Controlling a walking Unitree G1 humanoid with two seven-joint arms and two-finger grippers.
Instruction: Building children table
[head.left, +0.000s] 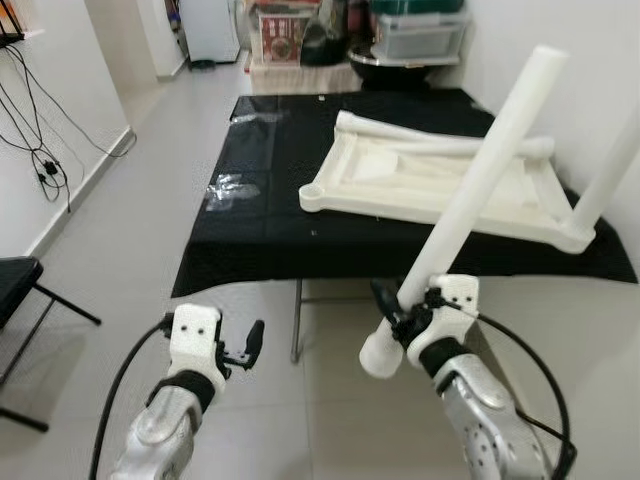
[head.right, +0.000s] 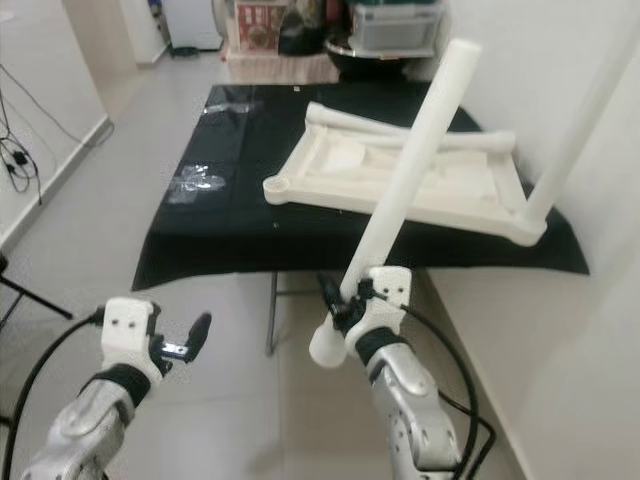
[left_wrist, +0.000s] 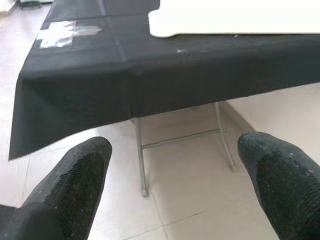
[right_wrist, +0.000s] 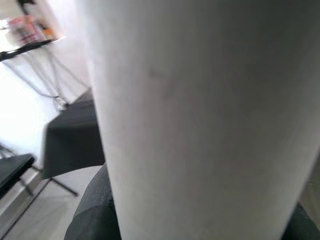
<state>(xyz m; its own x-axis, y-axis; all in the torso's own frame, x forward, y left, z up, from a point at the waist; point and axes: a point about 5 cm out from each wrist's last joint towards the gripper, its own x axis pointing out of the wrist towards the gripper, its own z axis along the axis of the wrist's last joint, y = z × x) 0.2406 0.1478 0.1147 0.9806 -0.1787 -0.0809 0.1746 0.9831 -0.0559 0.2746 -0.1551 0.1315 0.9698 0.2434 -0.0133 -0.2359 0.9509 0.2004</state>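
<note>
Right gripper (head.left: 402, 312): our fingers are clamped on a white table leg (head.left: 480, 170) near its lower end, with the leg tilted up and away toward the desk.
Left gripper (head.left: 243, 347): fingers spread apart with nothing in them, hovering low in front of the desk edge.
Tabletop (head.left: 420, 180): white kids' tabletop lying upside down on the black-covered desk (head.left: 260, 200), so the underside faces up. One leg (head.left: 600, 185) is already standing in the near right corner, and another leg (head.left: 440, 140) is lying across the far side.
Open socket (head.left: 313, 196): the round socket at the near left corner looks free, so that's probably where ours goes.
Step in hand: bringing the held leg over to a socket, we'd say.
How to do it well: we're gripping near one end, so the long free end will swing a lot. Get the leg upright first, line it up over the socket, then push straight down. The free left gripper could steady the tabletop so it doesn't slide on the cloth.
Watch out: don't knock the leg that's already standing.
</note>
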